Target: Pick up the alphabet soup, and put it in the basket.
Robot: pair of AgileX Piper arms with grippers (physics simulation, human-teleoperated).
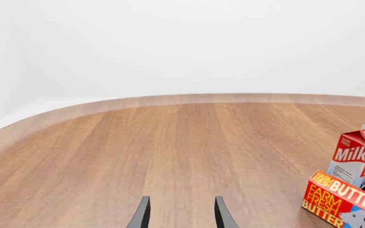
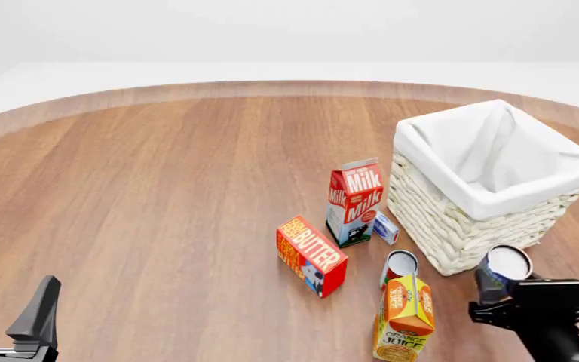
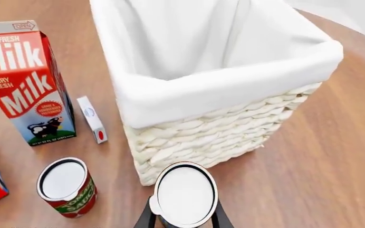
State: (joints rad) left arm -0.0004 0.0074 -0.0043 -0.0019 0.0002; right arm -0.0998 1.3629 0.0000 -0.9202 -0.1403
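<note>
My right gripper (image 2: 502, 284) is shut on the alphabet soup can (image 2: 508, 265). The can's silvery-white flat top faces up and its label is mostly hidden. In the right wrist view the can (image 3: 184, 194) sits between the two fingers (image 3: 146, 219), close in front of the basket's woven wall (image 3: 220, 133). The cream wicker basket (image 2: 440, 219) with white cloth lining stands at the right, just beyond the can. My left gripper (image 2: 10, 303) is open and empty at the near left, also shown in the left wrist view (image 1: 182, 214).
A red-labelled can (image 2: 400, 268) stands left of the held can, with an orange juice carton (image 2: 405, 311) in front of it. A milk carton (image 2: 355, 200), a small white box (image 2: 385, 227) and a butter box (image 2: 312, 255) stand left of the basket.
</note>
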